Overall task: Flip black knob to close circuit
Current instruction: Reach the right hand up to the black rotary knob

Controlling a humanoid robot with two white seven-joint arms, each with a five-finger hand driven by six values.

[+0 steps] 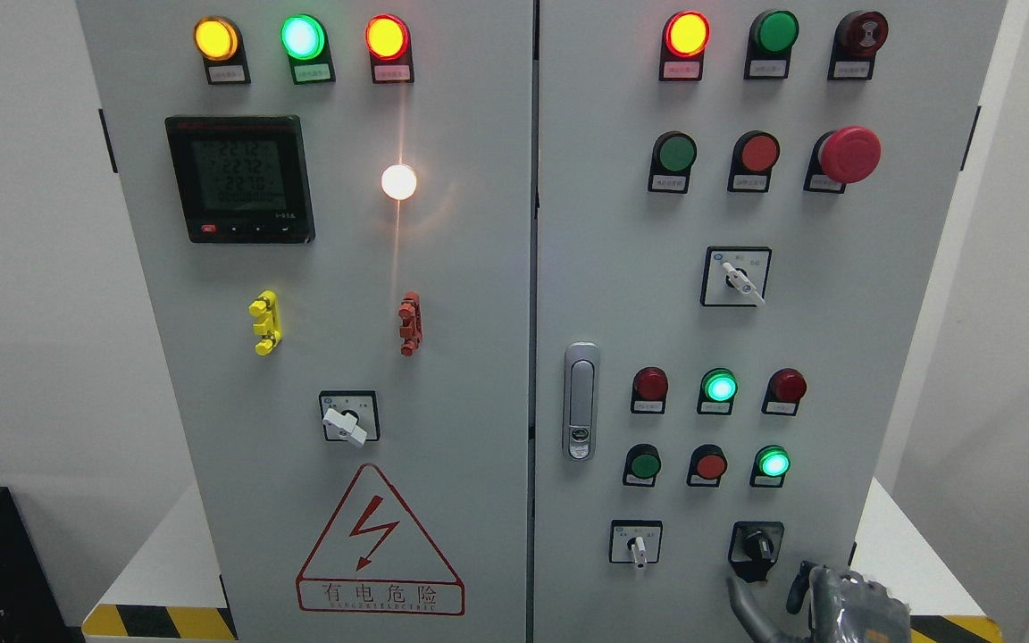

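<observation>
Black and small, the knob (757, 542) sits low on the right-hand door (747, 321) of the grey cabinet, on a dark square plate, near the bottom right corner of the panel. Just below it, the right hand (823, 603) comes up from the bottom edge. Most of it is cut off by the frame, and only a grey finger (744, 609) curving up toward the knob, a dark stub beside it and a shiny silver-grey wrist cover can be made out. That finger ends just under the knob's plate; whether it touches I cannot tell, and the fingers look loosely spread rather than closed on anything.

Left of the knob is a white-handled selector switch (637, 543), and above are two rows of round lamps and buttons, two of them glowing green (719, 387). Higher up hang another white selector (737, 278) and a large red mushroom button (849, 154). A silver door latch (581, 401) stands by the seam. The left door (318, 268) carries a digital meter (239, 179) whose digits are too blurred to read, and a red lightning warning triangle (380, 543). All the small labels are illegible.
</observation>
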